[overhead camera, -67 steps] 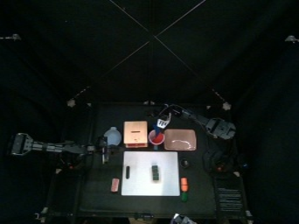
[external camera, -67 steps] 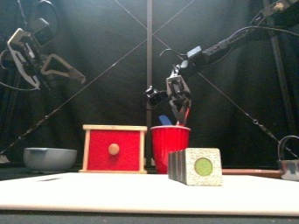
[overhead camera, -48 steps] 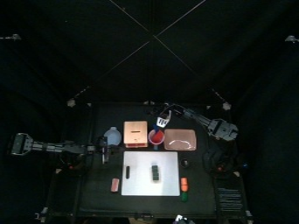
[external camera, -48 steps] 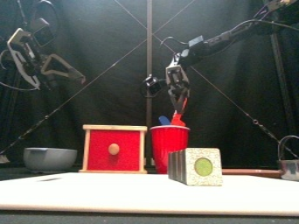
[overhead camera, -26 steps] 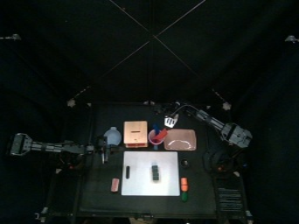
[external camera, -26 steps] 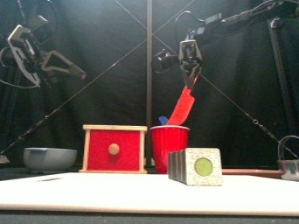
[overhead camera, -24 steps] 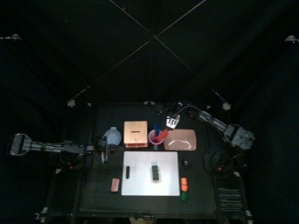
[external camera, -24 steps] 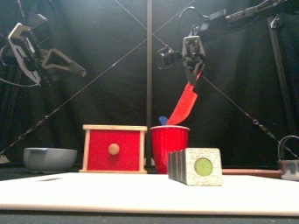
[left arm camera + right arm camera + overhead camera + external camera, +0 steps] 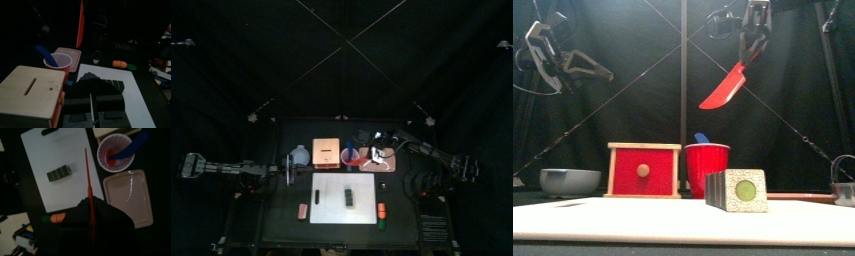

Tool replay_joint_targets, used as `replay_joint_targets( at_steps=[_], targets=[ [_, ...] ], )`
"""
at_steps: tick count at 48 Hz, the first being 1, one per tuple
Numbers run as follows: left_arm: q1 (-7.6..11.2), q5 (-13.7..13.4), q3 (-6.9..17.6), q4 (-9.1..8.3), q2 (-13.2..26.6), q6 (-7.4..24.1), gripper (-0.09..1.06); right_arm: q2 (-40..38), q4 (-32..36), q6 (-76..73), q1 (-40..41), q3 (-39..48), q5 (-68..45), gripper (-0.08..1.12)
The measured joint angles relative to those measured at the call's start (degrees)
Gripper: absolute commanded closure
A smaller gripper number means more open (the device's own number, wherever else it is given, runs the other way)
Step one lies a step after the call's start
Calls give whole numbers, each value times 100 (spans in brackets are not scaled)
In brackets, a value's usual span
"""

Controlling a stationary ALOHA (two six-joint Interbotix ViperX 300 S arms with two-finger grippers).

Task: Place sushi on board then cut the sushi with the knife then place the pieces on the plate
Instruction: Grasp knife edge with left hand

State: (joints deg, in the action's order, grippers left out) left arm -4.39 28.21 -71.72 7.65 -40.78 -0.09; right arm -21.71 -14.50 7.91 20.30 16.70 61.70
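Well below the right hand (image 9: 755,48), which grips the red knife (image 9: 724,88) with its blade hanging tilted, stands the red cup (image 9: 708,168); the sushi roll (image 9: 736,190) sits on the white board (image 9: 329,206).

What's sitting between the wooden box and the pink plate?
The red cup, holding the blue knife, stands between the wooden box and the pink plate; the top view shows it.
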Motion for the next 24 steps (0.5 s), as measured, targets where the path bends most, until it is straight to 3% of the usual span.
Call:
replay_joint_targets(
  at_steps=[13, 24],
  targets=[
    [0, 0, 79, 0, 18, 9, 100, -712, 18, -18, -694, 1600, -2153, 81],
    [35, 0, 290, 0, 114, 0, 99, -1134, 149, -26, -1037, 2698, -3858, 81]
  ],
)
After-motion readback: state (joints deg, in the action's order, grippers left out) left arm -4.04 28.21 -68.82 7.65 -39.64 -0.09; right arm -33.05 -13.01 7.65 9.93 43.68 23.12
